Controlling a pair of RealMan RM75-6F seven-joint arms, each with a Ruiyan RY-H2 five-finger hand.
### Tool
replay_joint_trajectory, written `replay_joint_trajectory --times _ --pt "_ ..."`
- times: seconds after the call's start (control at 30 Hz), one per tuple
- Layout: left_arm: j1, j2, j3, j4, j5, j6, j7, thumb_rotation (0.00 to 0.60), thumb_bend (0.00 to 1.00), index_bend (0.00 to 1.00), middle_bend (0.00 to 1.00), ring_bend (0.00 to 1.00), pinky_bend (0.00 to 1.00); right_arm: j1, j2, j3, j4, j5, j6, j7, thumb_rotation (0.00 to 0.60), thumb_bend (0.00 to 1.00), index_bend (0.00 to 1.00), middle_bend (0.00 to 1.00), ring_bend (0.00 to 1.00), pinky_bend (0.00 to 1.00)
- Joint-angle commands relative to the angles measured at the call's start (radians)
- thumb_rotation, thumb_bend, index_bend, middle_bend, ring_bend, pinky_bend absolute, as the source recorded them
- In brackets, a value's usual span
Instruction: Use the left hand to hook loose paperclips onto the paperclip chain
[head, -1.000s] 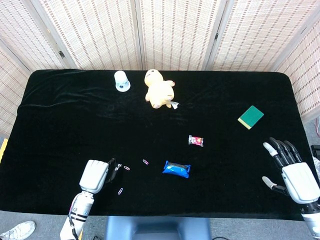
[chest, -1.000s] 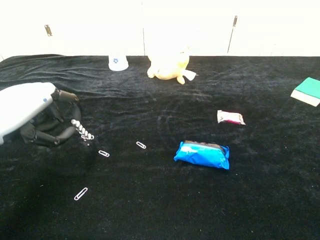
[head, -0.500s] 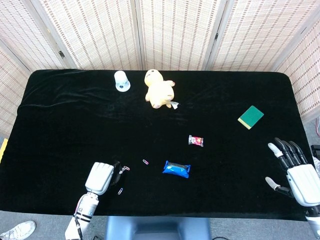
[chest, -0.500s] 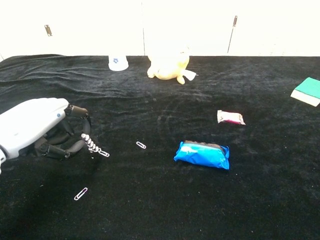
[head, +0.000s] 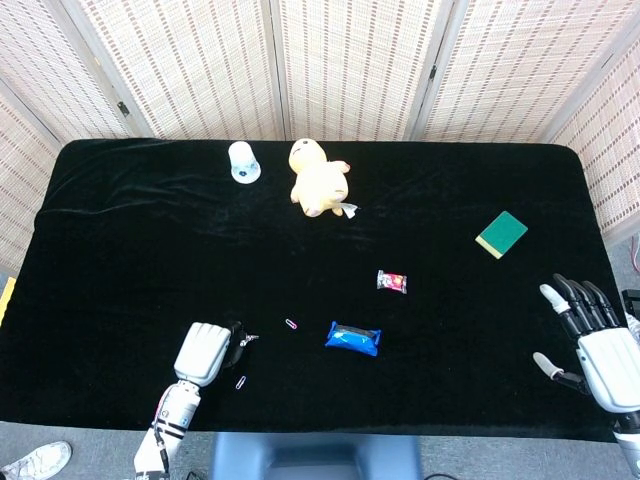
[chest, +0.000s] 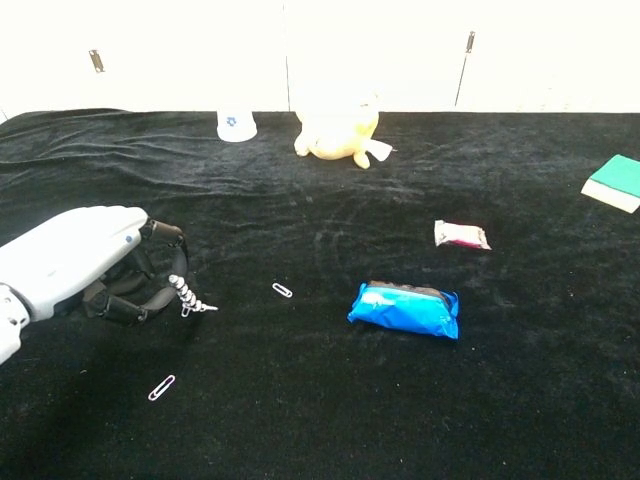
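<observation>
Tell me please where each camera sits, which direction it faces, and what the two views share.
Head view: high above the near edge, looking steeply down on the table; shows left hand and right hand.
Chest view: low at the near edge, looking across toward the far screen; shows only the left hand.
Shared: left hand, paperclip chain, blue packet, yellow plush toy.

The left hand (chest: 85, 275) has a smooth pale-grey shell back and black fingers (chest: 128, 308); its forearm is white with dark bands. The right hand (head: 598, 352) matches: pale shell, black fingers with light tips.
</observation>
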Motion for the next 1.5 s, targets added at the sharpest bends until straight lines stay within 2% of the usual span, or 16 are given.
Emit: replay_joint_trajectory --times 0.03,0.3,0.73,1.03,1.23,1.5 --pt "-0.002 -0.001 -0.005 0.009 -0.007 -0.01 -0.007 0.6 0.66 0.75 1.0 1.0 1.0 0.001 0.0 0.001 -0.001 0.003 -0.002 -0.002 0.6 0.23 0.0 0.0 0.0 0.0" --pt "-0.007 -0.003 -0.014 0.024 -0.009 -0.025 -0.023 0.6 0.66 0.75 1.0 1.0 1.0 0.004 0.0 0.005 -0.002 0.012 -0.011 -0.003 0.6 0.23 0.0 0.0 0.0 0.0" --pt "0.006 0.045 -0.025 -0.032 0.018 0.016 -0.012 0.6 0.66 0.75 1.0 1.0 1.0 0.001 -0.001 0.006 -0.002 0.011 -0.005 -0.001 0.6 0.23 0.0 0.0 0.0 0.0" --pt "0.07 0.098 0.041 -0.125 0.067 0.091 0.029 0.6 0.66 0.75 1.0 1.0 1.0 0.004 -0.002 0.004 -0.002 0.004 -0.009 -0.003 0.6 0.23 0.0 0.0 0.0 0.0" --pt "0.113 0.08 0.087 -0.137 0.108 0.13 0.035 0.6 0.66 0.75 1.0 1.0 1.0 0.009 -0.002 -0.002 -0.006 -0.007 -0.018 -0.008 0.6 0.23 0.0 0.0 0.0 0.0" --pt "0.152 0.044 0.123 -0.12 0.135 0.142 0.056 0.6 0.66 0.75 1.0 1.0 1.0 0.006 0.001 -0.008 -0.002 -0.024 -0.005 0.004 0.6 0.23 0.0 0.0 0.0 0.0"
